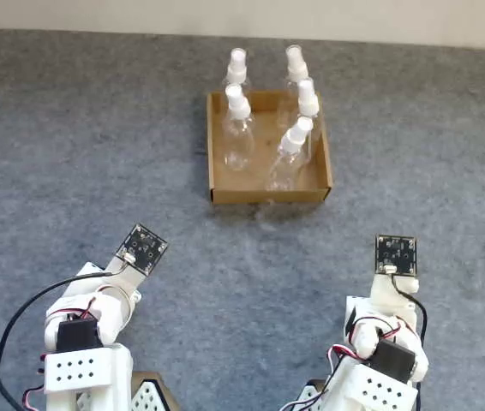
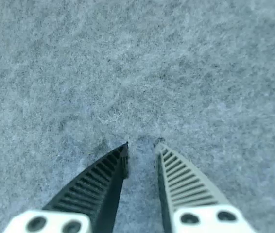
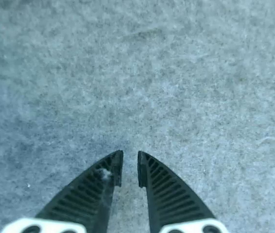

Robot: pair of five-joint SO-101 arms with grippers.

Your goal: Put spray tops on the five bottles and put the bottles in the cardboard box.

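Five clear bottles point(image 1: 238, 145) standing in the cardboard box point(image 1: 268, 195)
All wear white spray tops point(image 1: 238, 103); left gripper point(image 2: 141, 151) and right gripper point(image 3: 130, 161) jaws narrowly apart.

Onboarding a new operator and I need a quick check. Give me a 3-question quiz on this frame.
1. How many bottles carry spray tops?
2. True or false: the left gripper holds a bottle.
3. Where are the bottles? A) beside the box B) in the cardboard box C) in the right gripper
Key: 1) five; 2) false, there is nothing between its fingers; 3) B.
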